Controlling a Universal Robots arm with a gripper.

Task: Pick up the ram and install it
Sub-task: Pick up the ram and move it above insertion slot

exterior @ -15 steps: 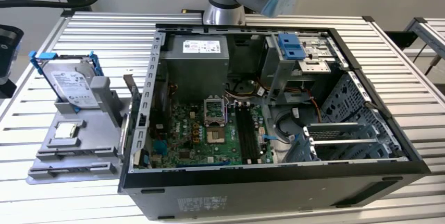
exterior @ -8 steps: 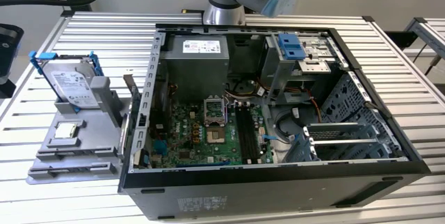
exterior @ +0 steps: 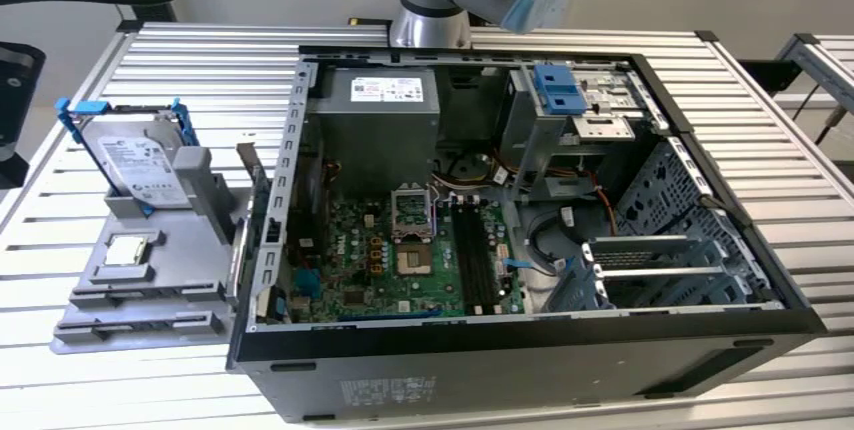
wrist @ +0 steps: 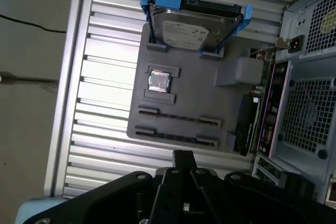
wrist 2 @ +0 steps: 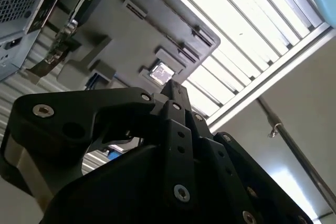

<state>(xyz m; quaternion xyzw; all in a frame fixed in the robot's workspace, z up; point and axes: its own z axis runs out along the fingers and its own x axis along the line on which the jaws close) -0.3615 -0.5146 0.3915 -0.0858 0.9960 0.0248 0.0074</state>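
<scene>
— Ram first: where is it?

— Over on the exterior view's left, on the grey tray (exterior: 194, 250) that lies on the slatted surface (exterior: 200, 60). The tray's far end carries a hard drive (exterior: 140, 165) in a blue frame, then comes a small square chip (exterior: 127, 250). In the nearest holders there are two thin dark strips standing on edge. I take those to be the ram (wrist: 178, 117); they are clearest in the first wrist view.

— And the claw?

— The claw (wrist: 182, 157) hangs over that tray, well apart from it. It is clenched, with nothing in it that I can see.

— How would a stick like that handle?

— Light, stiff and thin, I'd judge, and easily harmed. It is best pinched across its flat faces near the middle of the upper edge, away from the contacts. It should be kept level so it does not twist.

— And further right?

— The open computer case (exterior: 534, 345), with its motherboard (exterior: 400, 270) exposed. Long dark memory slots (exterior: 470, 240) run from far to near across the board. I can see that none of them is filled.
</scene>
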